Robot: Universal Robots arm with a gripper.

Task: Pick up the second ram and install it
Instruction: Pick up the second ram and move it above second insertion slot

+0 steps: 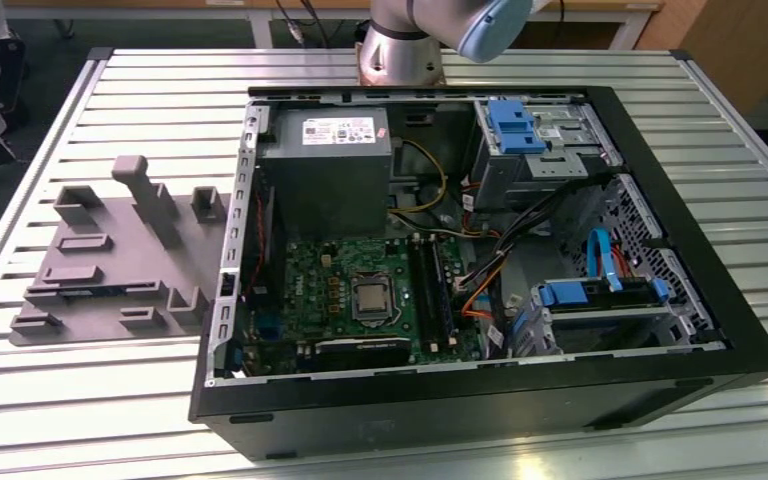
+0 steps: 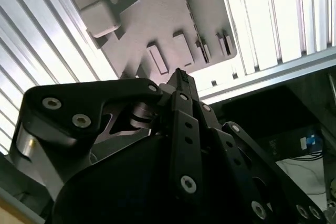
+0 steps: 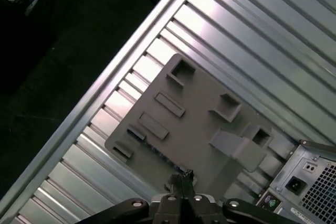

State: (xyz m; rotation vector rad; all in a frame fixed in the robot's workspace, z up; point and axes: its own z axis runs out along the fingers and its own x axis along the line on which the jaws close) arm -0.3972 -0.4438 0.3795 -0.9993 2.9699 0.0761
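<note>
While the end effector (image 3: 184, 176) hangs above the gray fixture plate (image 3: 205, 124), its two fingers are pressed together at the tips with nothing between them. In the second wrist view the closed end effector (image 2: 181, 77) points toward that same plate, apart from it.

One second ram (image 3: 157, 150) can be made out. It stands on edge in a slot of the fixture plate, near the plate's rim and just beside the fingertips as the first wrist view shows them. Only its thin blue upper edge shows, so its chips and label are hidden.

By count there is one slatted metal desk (image 1: 131, 100) and one fixture plate, which lies on it at the exterior view's left. One open black computer case (image 1: 491, 400) lies just beside the plate. Inside the case are one green motherboard (image 1: 317, 280), one gray power supply (image 1: 324, 175) and two light-blue drive brackets, one at the far side (image 1: 511, 125) and one nearer (image 1: 584, 293).

The memory slots (image 1: 427, 285) are dark strips on the motherboard, and I cannot tell what sits in them. One arm (image 1: 404, 45) is cut off by the exterior view's upper edge.

The power supply carries one white label (image 1: 337, 130), whose print is too small to read.
</note>
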